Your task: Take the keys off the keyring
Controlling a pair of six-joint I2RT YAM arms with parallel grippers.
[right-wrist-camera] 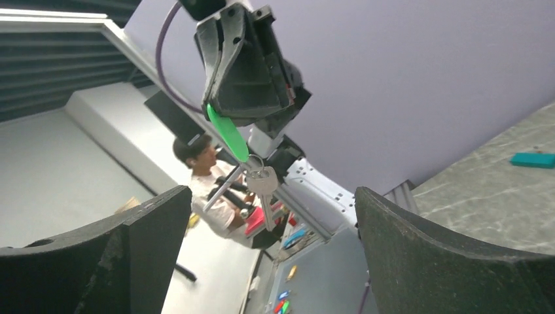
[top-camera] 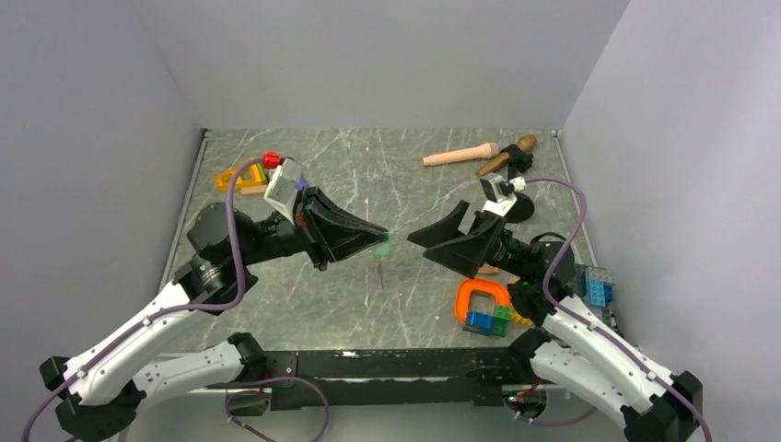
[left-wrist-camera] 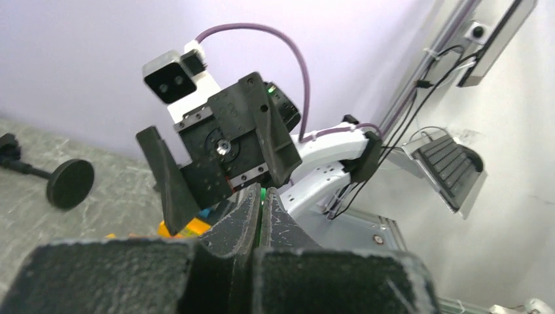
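My left gripper [top-camera: 381, 238] is shut on a bright green oblong tag [right-wrist-camera: 227, 134] and holds it in the air over the middle of the table. In the left wrist view only a green sliver [left-wrist-camera: 262, 194] shows between the pressed fingers. Below the tag hangs the keyring [right-wrist-camera: 254, 163] with a silver key [right-wrist-camera: 265, 191] and a second one [right-wrist-camera: 219, 190] seen edge-on. My right gripper [top-camera: 422, 244] faces them, a short way to the right. It stands wide open with nothing between its fingers [right-wrist-camera: 150, 248]. A flat teal piece [right-wrist-camera: 535, 159] lies on the table.
An orange loop with blue and green bricks [top-camera: 483, 304] lies at the front right, with blue bricks [top-camera: 597, 285] beside it. Yellow and orange blocks [top-camera: 244, 175] sit at the back left. A peach rod [top-camera: 460, 155] and a brown-headed tool [top-camera: 507, 157] lie at the back right.
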